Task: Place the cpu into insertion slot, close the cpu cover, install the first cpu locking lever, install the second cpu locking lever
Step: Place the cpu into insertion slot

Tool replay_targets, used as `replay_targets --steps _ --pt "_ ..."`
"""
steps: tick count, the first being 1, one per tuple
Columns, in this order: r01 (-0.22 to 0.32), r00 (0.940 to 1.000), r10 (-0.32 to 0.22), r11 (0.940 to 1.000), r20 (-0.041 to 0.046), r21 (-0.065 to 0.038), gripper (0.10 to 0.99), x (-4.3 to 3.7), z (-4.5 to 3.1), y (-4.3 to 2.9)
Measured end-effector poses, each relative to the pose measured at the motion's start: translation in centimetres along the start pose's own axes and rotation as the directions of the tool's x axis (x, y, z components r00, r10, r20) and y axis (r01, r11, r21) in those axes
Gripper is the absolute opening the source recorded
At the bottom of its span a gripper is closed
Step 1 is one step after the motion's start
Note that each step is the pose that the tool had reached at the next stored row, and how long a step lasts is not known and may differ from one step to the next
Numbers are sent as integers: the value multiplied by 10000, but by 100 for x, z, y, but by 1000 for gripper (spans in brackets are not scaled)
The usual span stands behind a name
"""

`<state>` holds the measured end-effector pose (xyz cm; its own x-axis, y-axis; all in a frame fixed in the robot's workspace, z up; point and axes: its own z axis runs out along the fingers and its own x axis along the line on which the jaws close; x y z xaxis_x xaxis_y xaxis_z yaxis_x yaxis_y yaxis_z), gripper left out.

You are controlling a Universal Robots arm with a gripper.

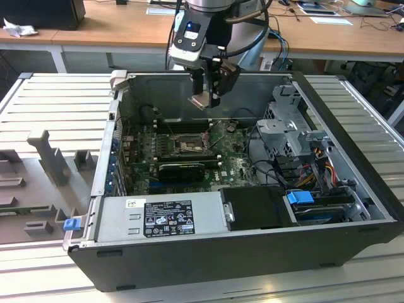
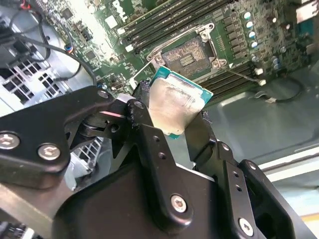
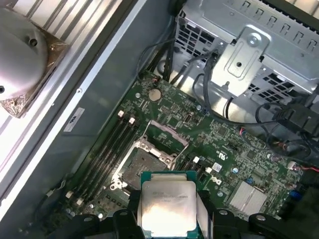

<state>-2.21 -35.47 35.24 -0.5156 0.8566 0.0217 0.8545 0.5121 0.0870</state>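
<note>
One cpu (image 3: 167, 206); one insertion slot (image 3: 142, 167); one gripper (image 1: 205, 100); one power supply (image 1: 158, 218); one coin battery (image 3: 155, 93); two blue tabs (image 1: 71, 223), at eight and four o'clock from the insertion slot in the exterior view; two memory banks (image 2: 169, 20), perhaps four slots each.

Bright, even overhead light fills the exterior view, though the computer case (image 1: 252, 252) walls leave its interior dim. In the second wrist view, glare bleaches one corner of the motherboard (image 2: 239, 30), and the cpu (image 2: 174, 107) lid gleams pale. In the first wrist view, the table (image 3: 84, 15) edge blows out white.
</note>
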Motion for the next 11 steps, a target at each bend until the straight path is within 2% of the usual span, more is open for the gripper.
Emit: replay_targets --steps 4,7,11 --pt "-764 9970 764 9971 85 -8 525 0 10 -1" --pt "-1469 9890 1469 9891 156 -26 525 0 20 -1" --pt "-2124 9769 2125 9772 226 -45 525 -1 35 -2"
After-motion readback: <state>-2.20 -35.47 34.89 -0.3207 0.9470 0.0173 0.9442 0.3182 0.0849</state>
